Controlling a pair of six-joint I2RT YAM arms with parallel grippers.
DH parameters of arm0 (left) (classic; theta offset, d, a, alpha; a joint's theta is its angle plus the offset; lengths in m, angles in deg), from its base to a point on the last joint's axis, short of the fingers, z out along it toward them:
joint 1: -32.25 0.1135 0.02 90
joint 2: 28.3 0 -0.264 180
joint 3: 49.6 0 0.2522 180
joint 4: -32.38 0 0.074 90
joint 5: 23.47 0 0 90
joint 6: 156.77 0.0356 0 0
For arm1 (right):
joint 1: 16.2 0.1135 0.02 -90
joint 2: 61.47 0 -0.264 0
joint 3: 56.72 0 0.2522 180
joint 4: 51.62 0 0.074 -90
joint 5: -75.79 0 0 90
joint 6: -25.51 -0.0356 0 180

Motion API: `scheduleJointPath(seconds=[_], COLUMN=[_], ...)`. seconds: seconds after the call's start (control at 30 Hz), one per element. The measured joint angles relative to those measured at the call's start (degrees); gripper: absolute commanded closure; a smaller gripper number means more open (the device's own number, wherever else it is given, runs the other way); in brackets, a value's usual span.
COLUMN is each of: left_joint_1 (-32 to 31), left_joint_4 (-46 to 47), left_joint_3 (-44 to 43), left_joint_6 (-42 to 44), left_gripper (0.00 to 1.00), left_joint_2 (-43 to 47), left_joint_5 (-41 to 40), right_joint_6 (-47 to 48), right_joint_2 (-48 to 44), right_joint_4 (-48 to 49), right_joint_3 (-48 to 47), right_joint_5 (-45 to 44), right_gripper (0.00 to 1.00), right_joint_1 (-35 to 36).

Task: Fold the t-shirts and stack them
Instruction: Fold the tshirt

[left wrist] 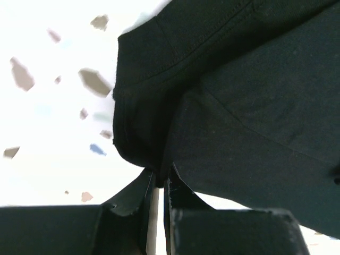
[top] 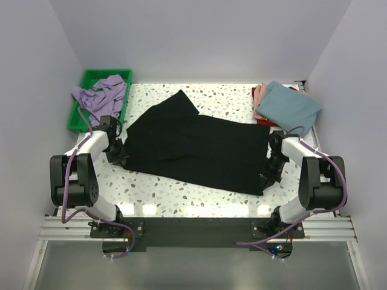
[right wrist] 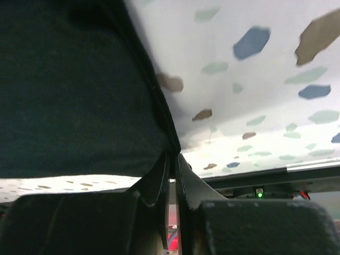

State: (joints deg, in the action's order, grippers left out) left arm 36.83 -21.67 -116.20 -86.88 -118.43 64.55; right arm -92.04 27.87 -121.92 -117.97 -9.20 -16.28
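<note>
A large black t-shirt (top: 193, 145) lies spread across the middle of the speckled table (top: 181, 196). My left gripper (top: 118, 156) is shut on its left edge; in the left wrist view the hemmed black cloth (left wrist: 175, 106) is pinched at the gripper (left wrist: 161, 178). At the shirt's right edge my right gripper (top: 268, 175) is shut, and the right wrist view shows the black t-shirt (right wrist: 79, 90) pinched at the gripper (right wrist: 174, 156). A lavender t-shirt (top: 101, 93) sits crumpled in the green tray (top: 77, 121). A folded teal-blue t-shirt (top: 289, 106) tops pink (top: 259, 92) and dark red (top: 265, 122) ones at the back right.
The green tray stands at the back left beside the left arm. Grey walls (top: 199, 36) close in the table on three sides. A metal rail (top: 193, 226) with both arm bases runs along the near edge.
</note>
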Motion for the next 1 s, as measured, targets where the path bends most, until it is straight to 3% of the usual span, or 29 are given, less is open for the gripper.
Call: scheduleJointPath(seconds=[0.47, 0.57, 0.6, 0.63, 0.67, 0.77, 0.9, 1.0], left_joint_1=[4.09, 4.09, 4.09, 4.09, 4.09, 4.31, 4.35, 2.82], left_joint_4=[-12.81, -15.04, -15.76, -16.70, -17.53, -19.78, -21.77, -21.97], left_joint_3=[-1.40, -1.49, -1.53, -1.75, -2.05, -3.65, -6.03, -6.58], left_joint_6=[1.20, 1.01, 0.81, 0.92, 0.46, -0.17, -0.76, -2.19], left_gripper=[1.00, 0.85, 0.65, 0.58, 0.45, 0.27, 0.24, 0.29], left_joint_2=[9.86, 11.91, 12.44, 12.90, 13.35, 14.93, 17.92, 19.85], left_joint_5=[-1.90, -2.49, -2.73, -2.95, -3.56, -5.16, -7.06, -7.23], right_joint_6=[-2.43, -2.54, -2.54, -2.51, -2.49, -2.45, -1.62, -0.66], right_joint_2=[-6.62, -7.72, -8.20, -8.76, -9.25, -10.49, -11.76, -12.50], right_joint_4=[-6.08, -7.21, -7.54, -7.96, -8.46, -10.08, -12.63, -13.31], right_joint_3=[0.15, 0.26, 0.37, 0.50, 0.61, 0.63, -0.72, -3.23], right_joint_5=[-2.19, -2.60, -2.67, -2.73, -2.97, -3.50, -4.13, -4.04], right_gripper=[1.00, 1.00, 1.00, 0.89, 0.80, 0.61, 0.54, 0.53], right_joint_1=[9.86, 10.10, 10.12, 10.14, 10.16, 10.16, 10.16, 10.16])
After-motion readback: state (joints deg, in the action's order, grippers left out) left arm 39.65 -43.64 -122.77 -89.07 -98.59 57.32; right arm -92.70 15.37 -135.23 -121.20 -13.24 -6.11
